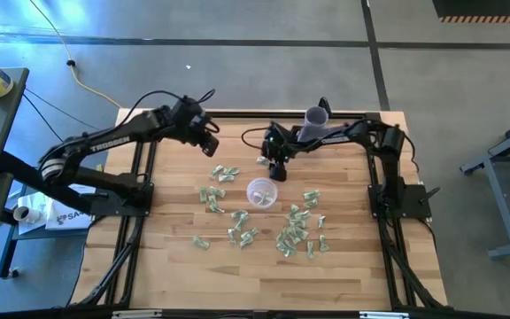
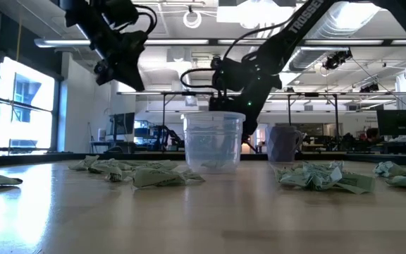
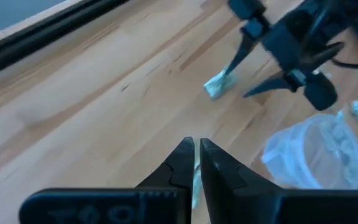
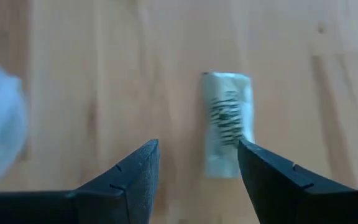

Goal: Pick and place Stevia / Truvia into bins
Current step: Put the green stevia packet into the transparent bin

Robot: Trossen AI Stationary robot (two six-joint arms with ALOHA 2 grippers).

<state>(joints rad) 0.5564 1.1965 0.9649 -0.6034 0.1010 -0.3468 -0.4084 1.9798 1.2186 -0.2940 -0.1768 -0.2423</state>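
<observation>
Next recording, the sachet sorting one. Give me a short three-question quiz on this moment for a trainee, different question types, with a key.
1. True or false: the right gripper is clamped on a sachet.
2. What is pinched between the fingers of the left gripper? A) a sachet B) the cup's rim C) nothing
3. Fill in: the clear cup stands ____ on the table.

Key
1. False. Its fingers stand open above a lone sachet lying flat on the wood beyond them.
2. C. The pale sachet seen through the narrow gap between its fingers lies on the table beyond them.
3. Upright, with loose sachets scattered around it.
</observation>
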